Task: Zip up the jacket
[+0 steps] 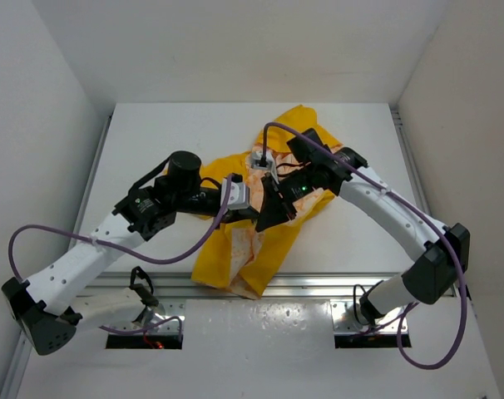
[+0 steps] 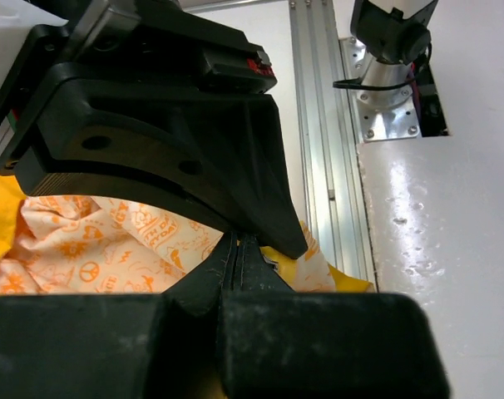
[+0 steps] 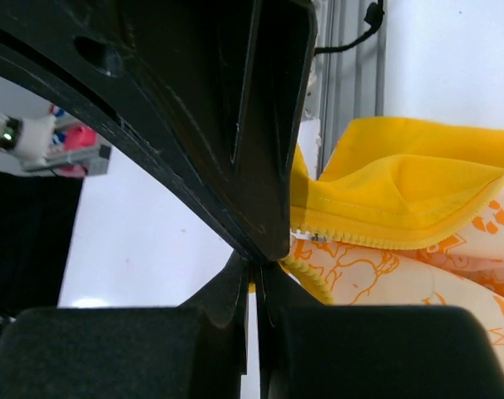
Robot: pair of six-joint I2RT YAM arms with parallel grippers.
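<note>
Top external: jacket [image 1: 235, 259] lies crumpled on table [image 1: 152, 141], hem at near rail [image 1: 335, 287], front open. Left gripper [image 2: 238, 253] clenched, apparently pinching fabric beside orange-print lining [image 2: 111, 241], likely anchoring lower edge. Right gripper [image 3: 254, 266] clamped where zipper teeth [image 3: 377, 241] meet its tips, probably readying pull. Farther yellow bulk sits bunched behind right arm.

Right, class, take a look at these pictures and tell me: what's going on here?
A robot is working on a yellow jacket crumpled on the table. The left gripper and right gripper are both shut at its open front edge, where zip teeth and printed lining show. Whether either pinches cloth is unclear. The zip is not done up.
</note>
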